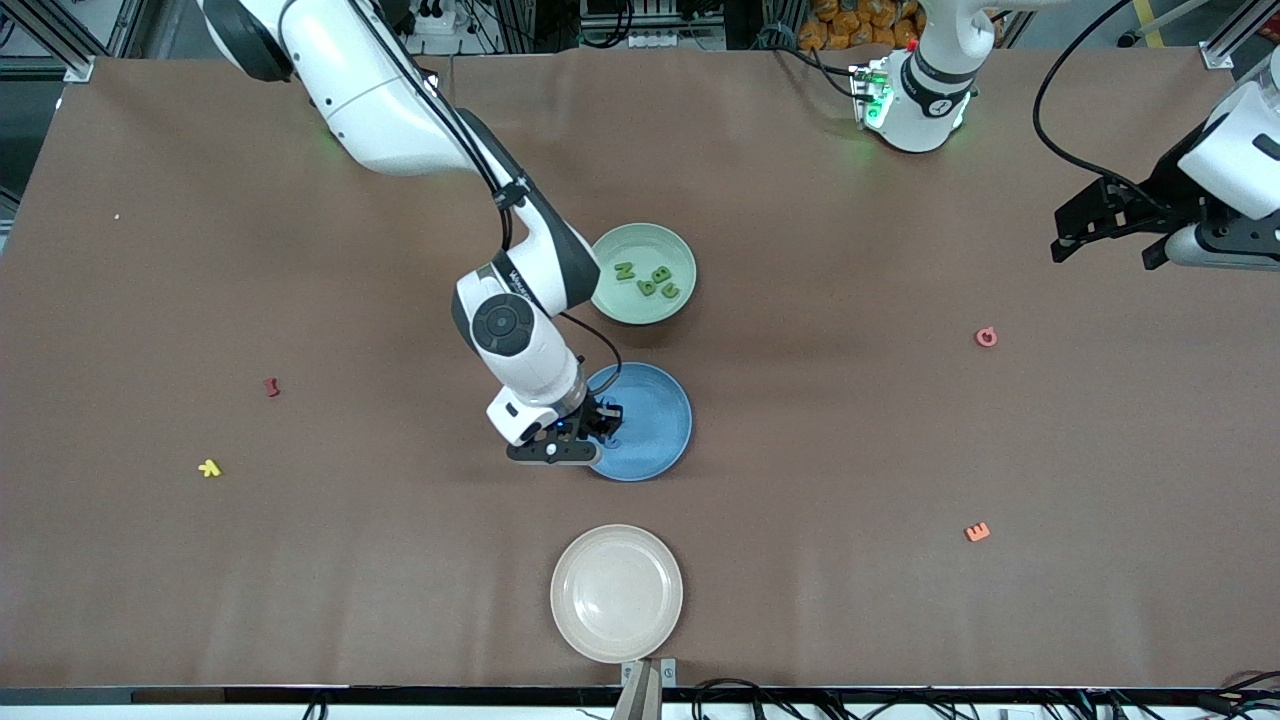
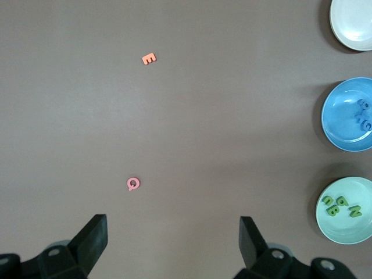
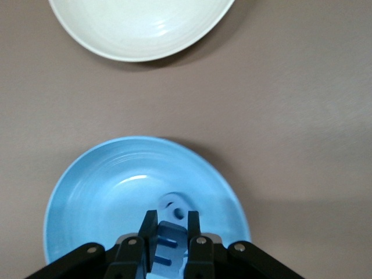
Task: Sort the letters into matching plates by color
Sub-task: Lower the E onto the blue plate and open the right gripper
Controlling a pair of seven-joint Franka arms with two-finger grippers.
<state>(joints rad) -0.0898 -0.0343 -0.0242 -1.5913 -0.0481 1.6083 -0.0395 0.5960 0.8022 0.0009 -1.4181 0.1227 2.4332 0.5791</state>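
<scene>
My right gripper (image 1: 607,420) is low over the medium blue plate (image 1: 655,445) and shut on a small blue letter (image 3: 166,243). Another blue letter (image 3: 176,207) lies in the plate just past the fingertips. The left wrist view shows the blue plate (image 2: 340,116) with blue letters (image 2: 364,115) in it. The pale mint green plate (image 1: 645,305) lies farther from the front camera, beside the blue one, with several green letters (image 1: 650,279) in it. My left gripper (image 1: 1103,250) waits open and empty, high over the left arm's end of the table.
A beige plate (image 1: 616,592) lies nearer to the front camera than the blue plate. A pink letter (image 1: 986,337) and an orange letter (image 1: 977,532) lie toward the left arm's end. A dark red letter (image 1: 271,386) and a yellow letter (image 1: 209,467) lie toward the right arm's end.
</scene>
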